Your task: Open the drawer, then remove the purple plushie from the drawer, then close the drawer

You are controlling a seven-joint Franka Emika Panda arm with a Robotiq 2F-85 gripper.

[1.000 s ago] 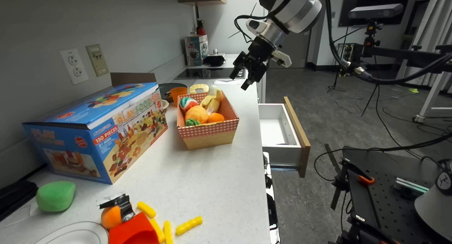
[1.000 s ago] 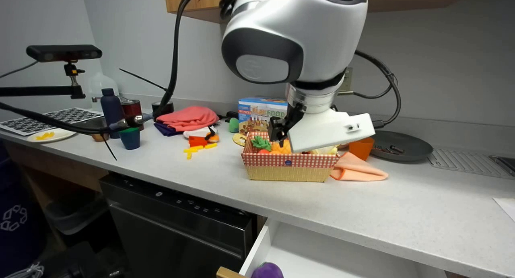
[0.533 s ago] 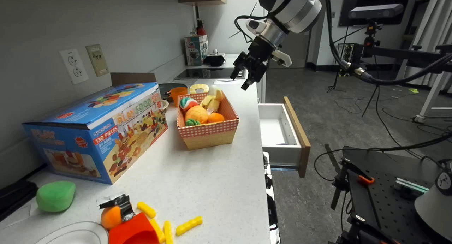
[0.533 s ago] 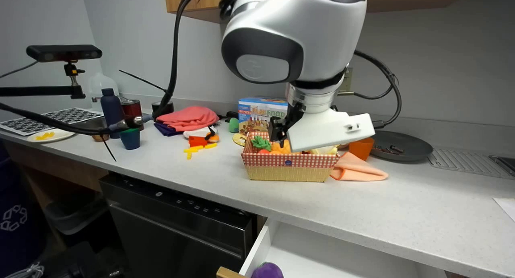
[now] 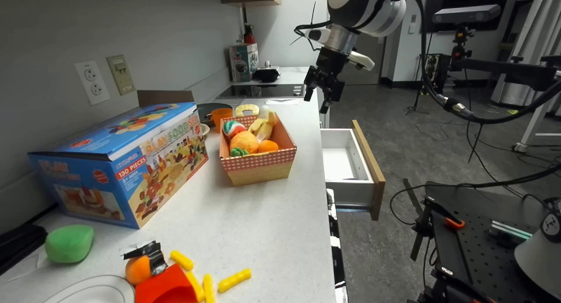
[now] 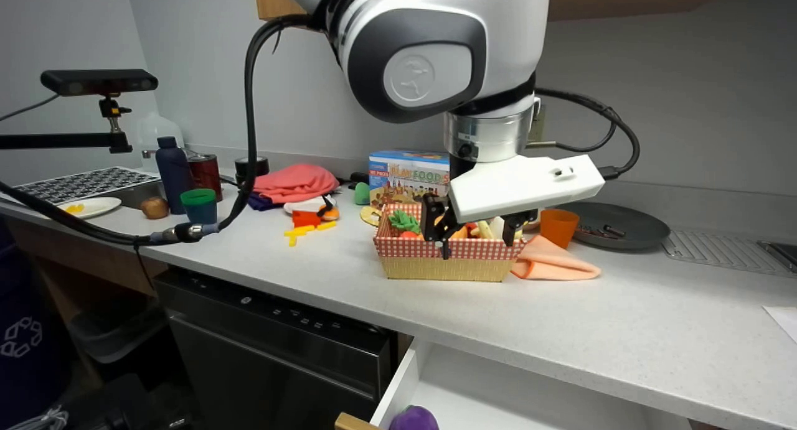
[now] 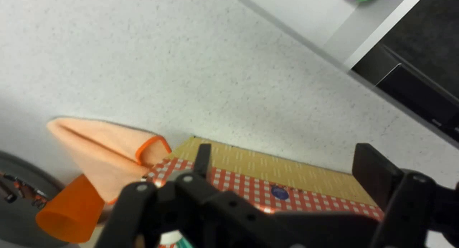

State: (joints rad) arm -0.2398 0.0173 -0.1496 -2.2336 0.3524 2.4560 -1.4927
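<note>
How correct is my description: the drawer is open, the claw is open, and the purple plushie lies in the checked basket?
The last part is wrong: the purple plushie lies in the drawer, as an exterior view shows. The drawer is open, and so is the claw.

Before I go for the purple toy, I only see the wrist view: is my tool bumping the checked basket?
Observer: No, in an exterior view there's a gap between the tool and the basket.
Operator: Phew! What's past the top of my picture?
Observer: In an exterior view, the drawer front, tan like wood.
Operator: Anything else near the basket?
Observer: A blue PLAY FOOD box, behind it as seen in an exterior view.
</note>
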